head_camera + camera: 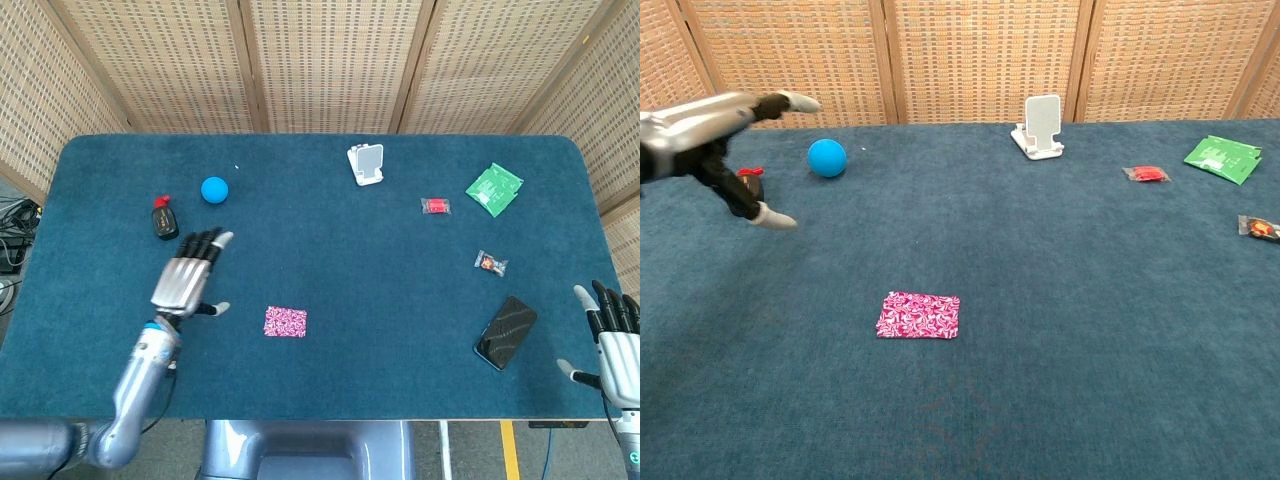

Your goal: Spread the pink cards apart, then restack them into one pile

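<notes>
The pink patterned cards [285, 322] [919, 315] lie flat as one neat pile on the blue table, near the front and left of centre. My left hand [186, 280] [710, 130] hovers well to the left of the pile, lifted off the cloth, fingers spread and holding nothing. My right hand [614, 335] shows only in the head view, at the front right corner beyond the table's edge, fingers apart and empty.
A blue ball [214, 189] and a small black-and-red item [164, 220] sit at the back left. A white phone stand [366, 164] is at the back centre. A green packet [494, 188], two small wrapped sweets [435, 206] and a black phone [505, 332] lie on the right.
</notes>
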You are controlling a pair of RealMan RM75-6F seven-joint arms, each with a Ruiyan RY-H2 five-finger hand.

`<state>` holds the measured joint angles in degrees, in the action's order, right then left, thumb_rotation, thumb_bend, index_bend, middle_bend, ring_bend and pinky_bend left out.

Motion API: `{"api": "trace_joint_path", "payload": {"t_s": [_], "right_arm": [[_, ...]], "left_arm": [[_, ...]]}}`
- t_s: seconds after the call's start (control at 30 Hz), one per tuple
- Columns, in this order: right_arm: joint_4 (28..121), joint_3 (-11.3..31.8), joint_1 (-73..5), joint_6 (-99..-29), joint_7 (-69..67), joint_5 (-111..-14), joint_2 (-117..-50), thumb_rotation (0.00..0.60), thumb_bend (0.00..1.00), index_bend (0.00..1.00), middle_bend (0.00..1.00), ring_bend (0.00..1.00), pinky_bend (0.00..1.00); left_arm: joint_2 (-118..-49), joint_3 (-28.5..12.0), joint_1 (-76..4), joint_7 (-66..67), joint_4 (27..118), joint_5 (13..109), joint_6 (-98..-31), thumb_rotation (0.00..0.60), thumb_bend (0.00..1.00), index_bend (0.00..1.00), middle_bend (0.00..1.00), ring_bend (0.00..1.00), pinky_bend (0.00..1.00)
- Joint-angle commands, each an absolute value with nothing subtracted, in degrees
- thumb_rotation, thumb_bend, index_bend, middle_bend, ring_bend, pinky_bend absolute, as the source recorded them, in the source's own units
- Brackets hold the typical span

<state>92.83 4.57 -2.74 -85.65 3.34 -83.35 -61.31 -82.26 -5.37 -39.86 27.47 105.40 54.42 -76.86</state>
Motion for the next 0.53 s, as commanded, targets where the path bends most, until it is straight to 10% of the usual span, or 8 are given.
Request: {"api": "trace_joint_path", "payload": {"t_s": [0.03, 0.3, 0.53], "right_arm": [[93.0, 4.5, -2.7, -85.9, 3.3, -83.6, -61.3, 0.6, 0.0, 0.0, 0.0, 0.0, 0.0], [93.8, 4.1, -2.4, -86.8, 4.0, -85.0, -61.2, 0.6, 0.0, 0.0, 0.0, 0.0, 0.0], [94.0, 4.2, -2.1, -87.4, 4.2, -85.1, -61.1, 0.6, 0.0, 0.0, 0.0, 0.0, 0.0]], "left_arm": [[-73.7, 2.7, -29.1, 16.8, 107.8, 67.7, -87.1, 0.6, 0.0, 0.0, 0.0, 0.0, 0.0], [-63.7, 11.8, -17.4, 4.3, 104.5, 79.5, -94.5, 0.6, 0.0, 0.0, 0.0, 0.0, 0.0], [-61.2, 11.1, -14.4, -0.4, 103.4, 81.3, -93.4, 0.6, 0.0, 0.0, 0.0, 0.0, 0.0]]}}
